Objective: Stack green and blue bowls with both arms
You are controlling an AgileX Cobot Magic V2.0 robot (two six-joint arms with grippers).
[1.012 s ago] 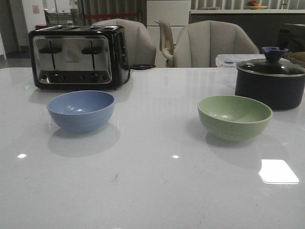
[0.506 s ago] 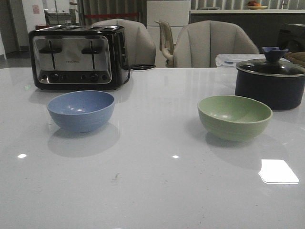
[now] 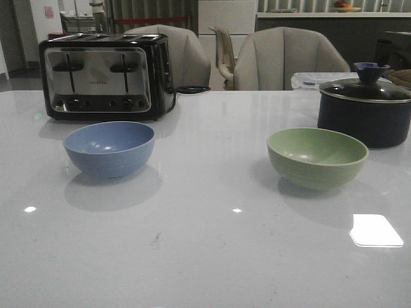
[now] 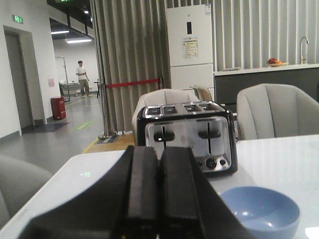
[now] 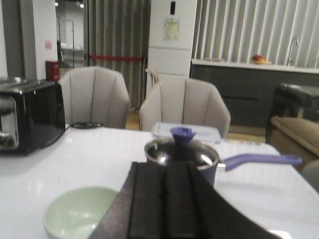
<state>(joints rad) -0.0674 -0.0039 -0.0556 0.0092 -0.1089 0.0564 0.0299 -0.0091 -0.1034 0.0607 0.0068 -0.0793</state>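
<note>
The dusty blue bowl (image 3: 109,148) stands upright and empty on the left of the white table, in front of the toaster. The pale green bowl (image 3: 316,157) stands upright and empty on the right, in front of the dark pot. The two bowls are far apart. Neither arm shows in the front view. In the left wrist view my left gripper (image 4: 159,152) is shut and empty, short of the blue bowl (image 4: 261,211). In the right wrist view my right gripper (image 5: 166,167) is shut and empty, short of the green bowl (image 5: 77,214).
A black and chrome toaster (image 3: 106,76) stands at the back left with its cord trailing right. A dark lidded pot (image 3: 365,111) with a blue knob stands at the back right, a clear lidded box (image 5: 187,131) behind it. Padded chairs (image 3: 282,59) line the table's far edge.
</note>
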